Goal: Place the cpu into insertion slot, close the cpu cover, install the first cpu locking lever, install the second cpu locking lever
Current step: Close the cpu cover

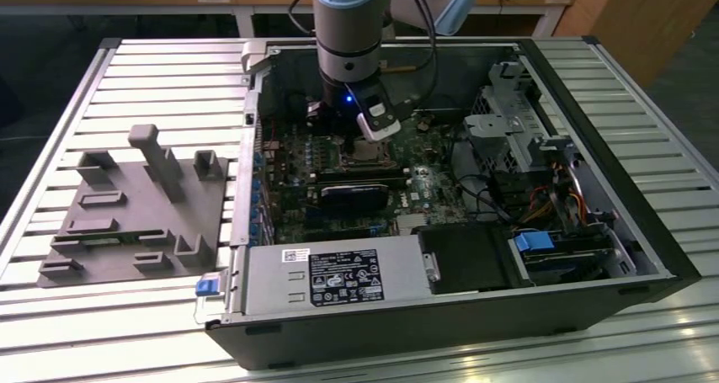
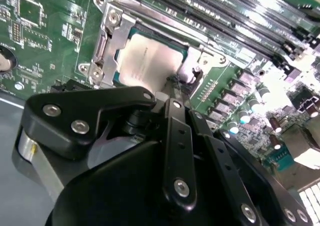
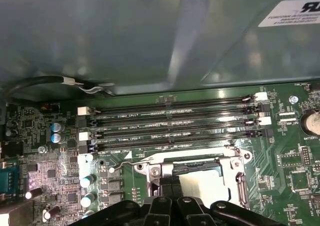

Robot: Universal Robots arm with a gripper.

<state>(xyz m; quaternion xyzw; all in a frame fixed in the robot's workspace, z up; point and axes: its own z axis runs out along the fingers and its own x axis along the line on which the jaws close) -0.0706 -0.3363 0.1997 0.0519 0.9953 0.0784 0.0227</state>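
The cpu (image 2: 150, 60) lies flat in the insertion slot (image 2: 118, 75), its dull silver top showing through the cut-out of the cpu cover (image 2: 106, 40). The silver cover frame lies down over the chip. In the first wrist view the cpu (image 3: 205, 183) and the cover (image 3: 197, 161) sit just past my fingertips, and a thin wire locking lever (image 3: 125, 164) runs beside the socket. My gripper (image 2: 176, 83) is shut, its tips at the socket's edge by the cover's corner. From the exterior view the gripper (image 1: 371, 137) hangs just above the socket (image 1: 362, 154).
Long black memory slots (image 3: 175, 123) run right beside the socket. The open computer case (image 1: 584, 231) walls in the board, with a power supply (image 1: 337, 275), drive cage (image 1: 517, 122) and cables. A grey fixture plate (image 1: 135, 206) lies at the exterior view's left.
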